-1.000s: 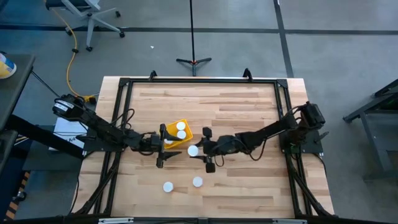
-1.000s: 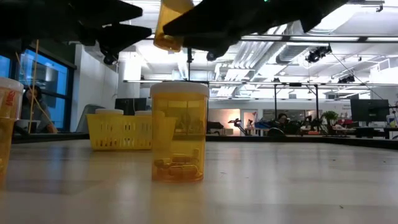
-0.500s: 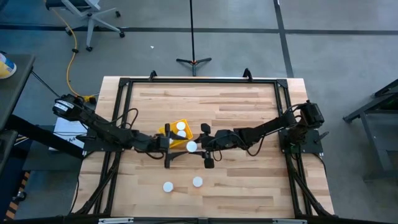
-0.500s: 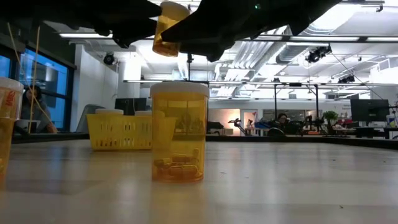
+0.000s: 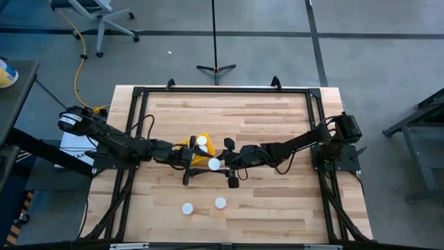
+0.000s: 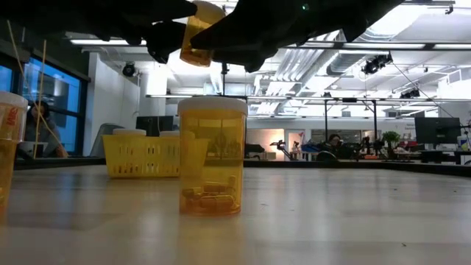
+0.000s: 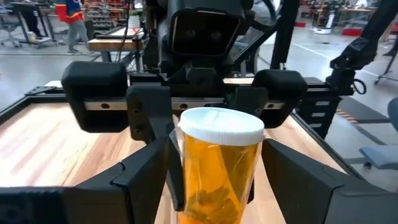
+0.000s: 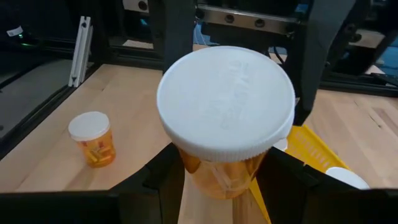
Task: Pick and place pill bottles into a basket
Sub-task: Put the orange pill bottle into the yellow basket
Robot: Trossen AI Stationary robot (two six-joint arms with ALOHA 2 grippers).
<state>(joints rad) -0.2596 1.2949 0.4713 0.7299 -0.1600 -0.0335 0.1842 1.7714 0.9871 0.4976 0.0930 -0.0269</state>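
My right gripper (image 5: pixel 223 164) is shut on an orange pill bottle with a white cap (image 5: pixel 214 164), above the table beside the yellow basket (image 5: pixel 193 143). My left gripper (image 5: pixel 193 164) faces it from the table's left, open. Its fingers (image 7: pixel 140 180) stand on either side of the bottle (image 7: pixel 214 168); I cannot tell whether they touch it. Two white caps show in the basket. Two more bottles (image 5: pixel 187 208) (image 5: pixel 220 203) stand upright on the table nearer the front edge. The low view shows the held bottle (image 6: pixel 197 33) high over the table. My right gripper pinches the bottle's orange body (image 8: pixel 217 177) below the cap between its two fingers (image 8: pixel 158 183). The fingers come about level from the table's right. The bottle is lifted clear of the table and tilted, cap end up.
The table has a black frame along its edges (image 5: pixel 222 90). In the low view one standing bottle (image 6: pixel 213 158) is close in front, another (image 6: pixel 7 147) is at the picture's left edge, and the basket (image 6: pixel 143 156) stands behind. People sit in the room beyond.
My left gripper has moved toward the table's right, up to the held bottle, so its open fingers now flank it. My right gripper has shifted slightly toward the far edge with the bottle, which stays lifted and tilted.
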